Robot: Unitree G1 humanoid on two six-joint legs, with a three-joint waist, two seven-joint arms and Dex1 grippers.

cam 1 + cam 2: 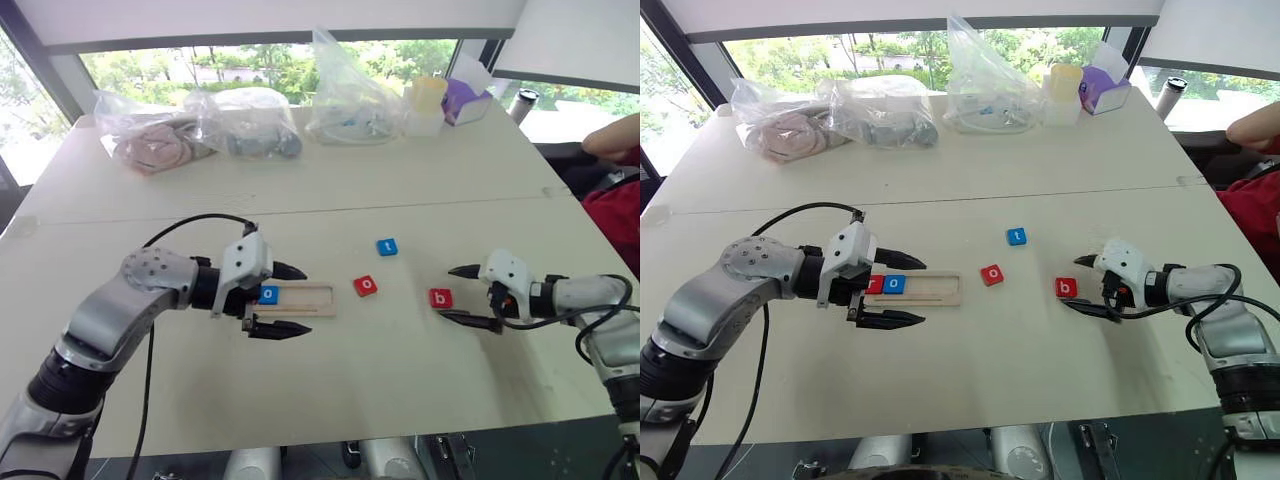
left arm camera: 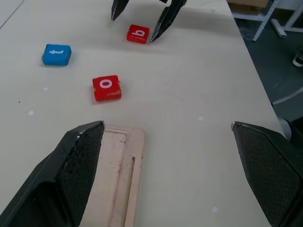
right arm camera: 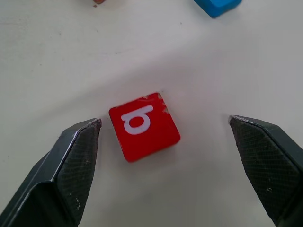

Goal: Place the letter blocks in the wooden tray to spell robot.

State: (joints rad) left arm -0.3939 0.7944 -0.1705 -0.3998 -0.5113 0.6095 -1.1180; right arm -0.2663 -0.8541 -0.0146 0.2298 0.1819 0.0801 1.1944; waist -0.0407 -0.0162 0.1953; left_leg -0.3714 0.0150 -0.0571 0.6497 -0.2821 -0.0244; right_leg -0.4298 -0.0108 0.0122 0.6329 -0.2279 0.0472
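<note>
Red b block (image 3: 144,125) between spread right gripper (image 1: 458,294) fingers, unobstructed.

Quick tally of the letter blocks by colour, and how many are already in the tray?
Red blocks: 3 (r in the tray, o and b on the table)
Blue blocks: 2 (o in the tray, t on the table)
In tray: 2
Total: 5

Pale table (image 1: 400,380). On it: wooden tray (image 1: 930,290) holding two blocks; loose red o (image 1: 366,286), red b (image 1: 441,298), blue t (image 1: 387,247); plastic bags (image 1: 200,125), tissue box (image 1: 465,100) at far edge.
</note>
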